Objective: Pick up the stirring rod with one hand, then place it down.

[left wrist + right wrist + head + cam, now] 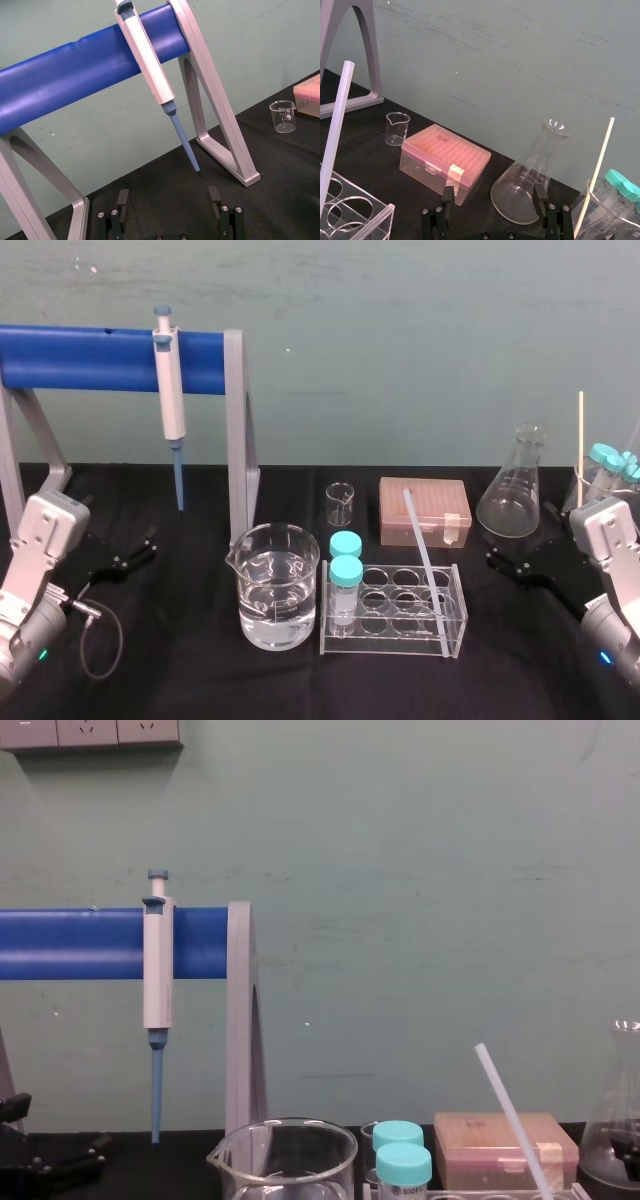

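Both grippers are open, nothing between the fingers. The left gripper faces the pipette; I park it there. The right gripper is my pick.

The rod sits well off to the left of the right fingers. It leans across the rack, low end down in it, top end free in the air.

I judge the free upper part the best hold: fingers square across it, closing gently. It's round, smooth and translucent, so it looks slippery and may swivel in flat, blocky jaws. I want to lift along its slope, because the rack is light clear plastic and could drag.

The flask, thin glass with a wide base, stands just ahead of the fingers, so I swing around it.
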Robot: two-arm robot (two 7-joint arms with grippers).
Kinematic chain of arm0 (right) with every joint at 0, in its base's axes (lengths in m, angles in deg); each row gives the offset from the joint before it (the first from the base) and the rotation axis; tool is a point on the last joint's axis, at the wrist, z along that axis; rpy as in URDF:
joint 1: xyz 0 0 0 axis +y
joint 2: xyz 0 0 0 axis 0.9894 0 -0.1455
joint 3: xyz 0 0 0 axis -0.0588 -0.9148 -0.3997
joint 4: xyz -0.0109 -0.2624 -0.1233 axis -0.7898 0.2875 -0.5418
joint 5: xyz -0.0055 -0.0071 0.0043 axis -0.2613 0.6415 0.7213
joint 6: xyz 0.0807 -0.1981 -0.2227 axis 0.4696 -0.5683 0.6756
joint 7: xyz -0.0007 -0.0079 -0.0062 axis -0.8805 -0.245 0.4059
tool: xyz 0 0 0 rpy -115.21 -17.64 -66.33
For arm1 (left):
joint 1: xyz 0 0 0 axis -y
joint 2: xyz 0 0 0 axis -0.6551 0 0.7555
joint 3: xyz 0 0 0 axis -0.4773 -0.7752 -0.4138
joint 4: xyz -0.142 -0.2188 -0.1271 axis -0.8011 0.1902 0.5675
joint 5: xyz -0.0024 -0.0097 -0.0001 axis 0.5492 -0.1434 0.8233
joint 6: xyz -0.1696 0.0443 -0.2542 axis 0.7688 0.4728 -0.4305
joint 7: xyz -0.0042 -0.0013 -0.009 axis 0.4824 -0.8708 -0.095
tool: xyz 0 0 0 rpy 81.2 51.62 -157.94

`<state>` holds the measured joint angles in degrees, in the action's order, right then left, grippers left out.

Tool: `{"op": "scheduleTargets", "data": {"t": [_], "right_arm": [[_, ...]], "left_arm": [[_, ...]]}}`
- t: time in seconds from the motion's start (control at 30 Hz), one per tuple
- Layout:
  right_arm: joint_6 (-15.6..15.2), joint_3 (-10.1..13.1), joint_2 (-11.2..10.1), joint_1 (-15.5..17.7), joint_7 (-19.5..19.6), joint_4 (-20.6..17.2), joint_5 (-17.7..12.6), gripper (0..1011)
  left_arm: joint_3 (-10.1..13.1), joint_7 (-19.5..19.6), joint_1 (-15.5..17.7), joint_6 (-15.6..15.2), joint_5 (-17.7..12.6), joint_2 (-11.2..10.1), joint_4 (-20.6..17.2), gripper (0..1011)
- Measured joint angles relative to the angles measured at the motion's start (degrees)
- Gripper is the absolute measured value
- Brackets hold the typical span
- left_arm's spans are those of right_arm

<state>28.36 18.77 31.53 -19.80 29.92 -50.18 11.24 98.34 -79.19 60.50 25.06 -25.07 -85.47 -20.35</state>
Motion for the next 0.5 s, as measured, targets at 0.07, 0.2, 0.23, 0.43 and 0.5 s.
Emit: {"op": "scheduleTargets", "data": {"t": [0.07,0.2,0.23,0.43,0.5], "right_arm": [[0.0,0.0,0.0,0.0,0.0,0.0,0.0,1003],[0.0,0.0,0.0,0.0,0.0,0.0,0.0,1003],[0.0,0.0,0.0,0.0,0.0,0.0,0.0,1003],[0.0,0.0,0.0,0.0,0.0,0.0,0.0,1003],[0.0,0.0,0.0,0.0,0.0,0.0,0.0,1003]], "left_arm": [[0.0,0.0,0.0,0.0,0.0,0.0,0.0,1000],[0.0,0.0,0.0,0.0,0.0,0.0,0.0,1000],[0.0,0.0,0.0,0.0,0.0,0.0,0.0,1000],[0.0,0.0,0.0,0.0,0.0,0.0,0.0,1000],[0.0,0.0,0.0,0.0,0.0,0.0,0.0,1000]]}}
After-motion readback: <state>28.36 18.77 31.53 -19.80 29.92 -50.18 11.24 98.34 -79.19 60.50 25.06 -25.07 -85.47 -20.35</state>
